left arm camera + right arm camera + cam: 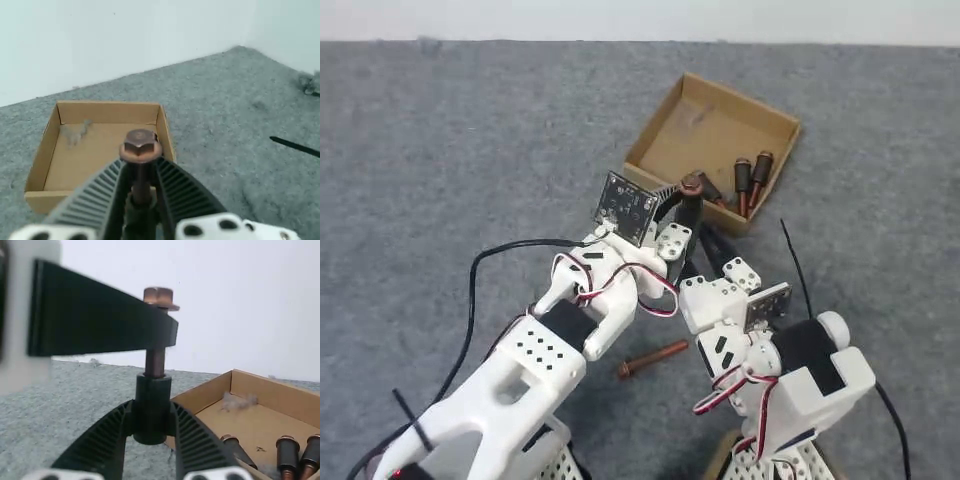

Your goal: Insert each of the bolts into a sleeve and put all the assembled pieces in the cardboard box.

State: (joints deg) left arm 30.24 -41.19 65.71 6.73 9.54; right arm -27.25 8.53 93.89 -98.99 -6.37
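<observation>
High: your left claw (pixel 682 210) and right claw (pixel 702 245) meet beside the box (pixel 705 125); a loose bolt (pixel 653 358) lies on the worktop (pixel 470 150). Left wrist: left claw clamped on bolt (pixel 140 150). Right wrist: right claw clamped on sleeve (pixel 152 407), bolt partly in. Keep it plumb and push straight down.

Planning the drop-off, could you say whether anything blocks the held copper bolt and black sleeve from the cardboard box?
Nothing visible does: the copper bolt and black sleeve hang right at the near wall of the brown cardboard box.
</observation>
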